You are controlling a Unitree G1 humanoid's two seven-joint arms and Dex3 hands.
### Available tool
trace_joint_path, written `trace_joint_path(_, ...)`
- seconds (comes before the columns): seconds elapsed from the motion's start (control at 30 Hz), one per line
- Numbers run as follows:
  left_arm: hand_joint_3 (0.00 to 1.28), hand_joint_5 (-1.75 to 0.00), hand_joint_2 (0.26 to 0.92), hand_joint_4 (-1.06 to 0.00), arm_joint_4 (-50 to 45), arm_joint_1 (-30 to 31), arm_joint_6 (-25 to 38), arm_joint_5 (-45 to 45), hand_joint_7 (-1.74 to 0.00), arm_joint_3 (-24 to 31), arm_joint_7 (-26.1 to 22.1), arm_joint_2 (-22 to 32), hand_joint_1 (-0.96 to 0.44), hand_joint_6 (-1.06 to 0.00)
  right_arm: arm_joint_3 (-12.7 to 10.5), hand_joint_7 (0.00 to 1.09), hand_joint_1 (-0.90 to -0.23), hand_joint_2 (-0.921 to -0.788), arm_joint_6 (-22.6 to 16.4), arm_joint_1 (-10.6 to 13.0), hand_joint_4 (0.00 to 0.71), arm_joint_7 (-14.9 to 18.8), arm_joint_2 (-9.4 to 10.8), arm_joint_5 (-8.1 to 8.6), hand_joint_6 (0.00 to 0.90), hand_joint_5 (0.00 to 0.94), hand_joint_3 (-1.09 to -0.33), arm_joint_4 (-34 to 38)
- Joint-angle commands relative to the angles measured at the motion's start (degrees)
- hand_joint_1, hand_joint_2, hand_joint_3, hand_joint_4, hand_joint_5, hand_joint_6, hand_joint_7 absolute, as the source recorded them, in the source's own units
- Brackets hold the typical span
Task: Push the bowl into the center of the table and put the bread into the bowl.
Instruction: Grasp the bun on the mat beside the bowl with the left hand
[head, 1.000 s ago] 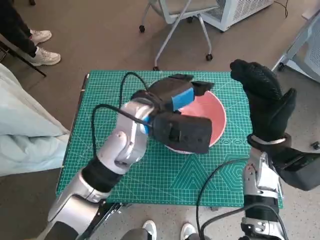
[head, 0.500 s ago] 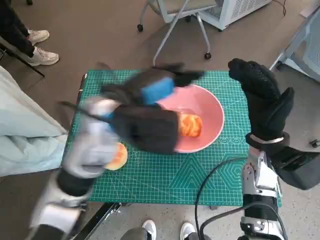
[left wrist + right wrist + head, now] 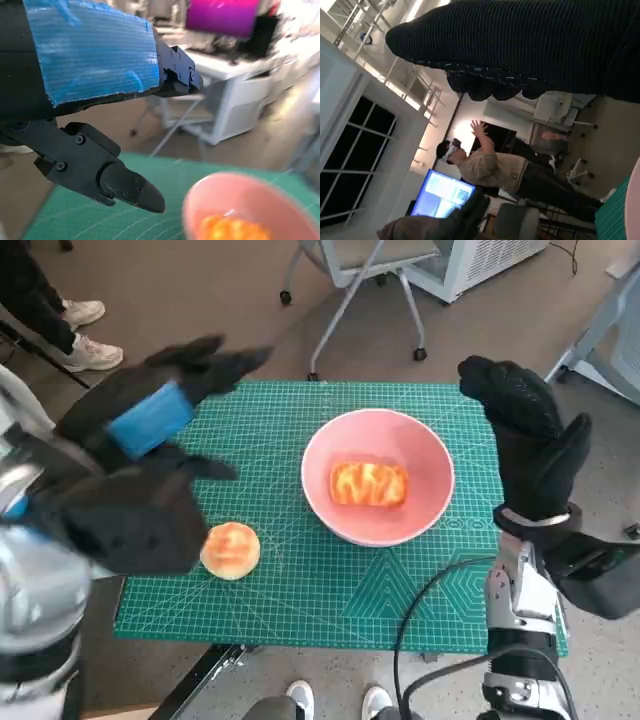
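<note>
The pink bowl (image 3: pixel 378 489) sits near the middle of the green mat (image 3: pixel 330 590) with a piece of bread (image 3: pixel 368 483) inside it, and a round bun (image 3: pixel 230 550) lies on the mat off to its left. The left hand (image 3: pixel 150 420) (blurred in the head view) hangs over the mat's left edge, fingers apart and holding nothing. The right hand (image 3: pixel 530 440) stands raised at the mat's right edge, gripping nothing; whether its fingers are spread or together I cannot tell.

The left hand (image 3: pixel 150 440) is motion-blurred, its forearm cut off by the head view's edge.
</note>
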Motion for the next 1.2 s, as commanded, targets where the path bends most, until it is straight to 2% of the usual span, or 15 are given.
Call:
trace_joint_path(0.03,0.00,-0.01,0.732,-0.17,-3.43,4.45,-0.46,-1.57,-0.03,1.62,-0.69,2.21,-0.25,-0.34,0.17,0.40,-0.640,-0.921,1.31,0.06,0.195,1.07,-0.08,0.99,0.150,0.000,-0.702,1.00)
trace_joint_path(0.23,0.00,-0.01,0.725,-0.18,-5.12,9.04,-1.48,-3.34,-0.02,2.26,-0.20,3.17,-0.14,-0.34,0.31,0.41,-0.634,-0.921,2.03,-0.27,0.192,1.36,0.05,0.99,0.144,0.000,-0.708,0.69)
trace_joint_path(0.37,0.00,-0.01,0.723,-0.19,-5.53,10.97,-2.17,-3.19,-0.01,1.63,-0.12,3.90,0.01,-0.34,0.36,0.42,-0.633,-0.921,2.20,-0.62,0.189,1.53,0.12,0.96,0.139,0.000,-0.713,0.74)
trace_joint_path(0.57,0.02,0.00,0.755,-0.15,-5.15,11.73,-1.95,-1.68,0.00,-1.11,-1.75,5.84,0.16,-0.32,0.32,0.43,-0.633,-0.921,2.20,-1.10,0.187,1.99,0.11,1.02,0.130,0.000,-0.718,1.19)
trace_joint_path(0.83,0.02,0.00,0.763,-0.11,-4.47,12.27,-0.51,-1.80,0.00,-4.01,-3.22,6.36,0.17,-0.29,0.18,0.48,-0.633,-0.921,1.70,-1.18,0.186,2.30,-0.11,0.75,0.100,0.001,-0.721,1.54)
trace_joint_path(1.2,0.01,0.00,0.754,-0.12,1.31,14.51,-4.78,-0.88,0.00,-7.84,0.65,4.75,0.12,-0.28,-0.17,0.50,-0.637,-0.921,1.39,-1.23,0.187,2.92,-0.50,0.77,0.089,0.001,-0.723,2.20)
